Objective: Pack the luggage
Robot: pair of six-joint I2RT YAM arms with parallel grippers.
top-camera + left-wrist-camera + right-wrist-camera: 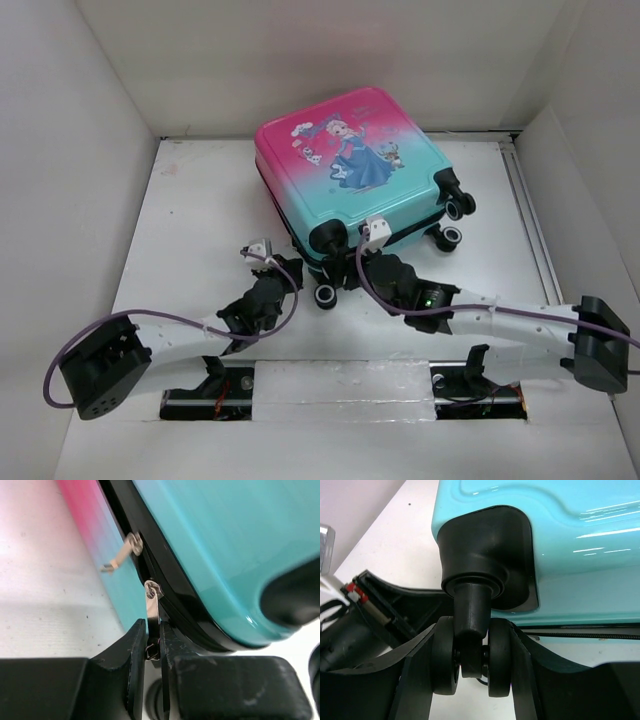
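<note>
1. The luggage lies flat on its back at the middle of the table, towards the far wall. The printed lid faces up and the wheeled end points at the arms.
2. It is a small hard shell, glossy and smooth, fading from pink to teal, with rounded corners. A black zip seam runs between the two halves.
3. From where I stand, the step in hand looks like zipping the case closed. The halves sit together, though I can't tell how much of the seam is done up.
4. The left gripper is clenched on the thin metal zip pull at the near-left corner. A second pull hangs free further along the seam.
5. The right gripper grasps a caster wheel, a matte black twin disc on a stubby stem. Its fingers lie against the outer faces, below the moulded wheel housing.
6. The next move calls for drawing the pull along the seam and round the curved corner. It should stay in line with the track so the slim tab doesn't slip out, while the right arm steadies the case.
</note>
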